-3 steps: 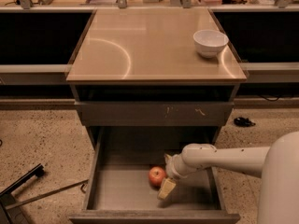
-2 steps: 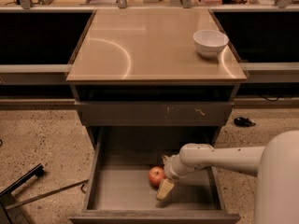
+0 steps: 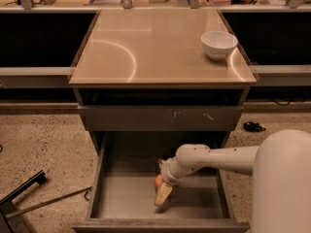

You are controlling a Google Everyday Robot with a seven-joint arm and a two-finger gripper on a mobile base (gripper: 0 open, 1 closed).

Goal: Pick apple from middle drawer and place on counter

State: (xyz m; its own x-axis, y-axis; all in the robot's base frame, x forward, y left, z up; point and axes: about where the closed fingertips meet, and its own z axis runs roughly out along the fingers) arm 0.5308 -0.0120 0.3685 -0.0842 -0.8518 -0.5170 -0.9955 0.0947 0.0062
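The middle drawer (image 3: 121, 198) is pulled out at the bottom of the cabinet. The red-orange apple (image 3: 157, 182) lies on its floor near the middle, mostly hidden by my gripper. My gripper (image 3: 159, 183) reaches in from the right on a white arm and straddles the apple. One pale finger (image 3: 163, 194) is on the apple's near side, and the other is on its far side. The jaws stand open around the apple. The glossy tan counter (image 3: 146, 47) is above.
A white bowl (image 3: 219, 43) stands on the counter's right rear. The closed drawer (image 3: 160, 117) above has pale scratch marks. My white arm body (image 3: 284, 188) fills the lower right. Dark metal bars (image 3: 29, 198) lie on the speckled floor at left, and a black object (image 3: 253, 126) at right.
My gripper has moved left over the apple, so the apple now sits between the fingers and is mostly covered. The apple itself has barely shifted.
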